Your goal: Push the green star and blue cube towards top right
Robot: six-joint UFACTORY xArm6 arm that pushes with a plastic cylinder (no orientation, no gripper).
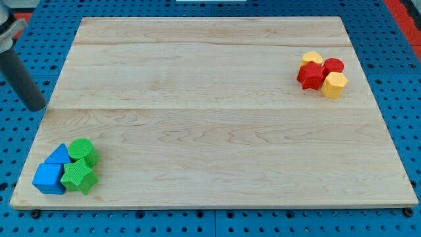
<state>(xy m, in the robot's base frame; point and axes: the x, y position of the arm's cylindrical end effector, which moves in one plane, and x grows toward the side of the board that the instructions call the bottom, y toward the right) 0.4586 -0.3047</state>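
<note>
The green star (79,176) lies near the board's bottom left corner. The blue cube (49,178) touches it on the view's left. A green cylinder (83,151) sits just above the star and a blue triangular block (58,155) sits above the cube. My tip (35,105) is off the board's left edge, well above this cluster and apart from every block.
The wooden board (217,118) lies on a blue pegboard (26,145). At the top right sits a tight cluster: a red star (310,75), a red block (333,66), a yellow block (312,58) and a yellow hexagonal block (335,85).
</note>
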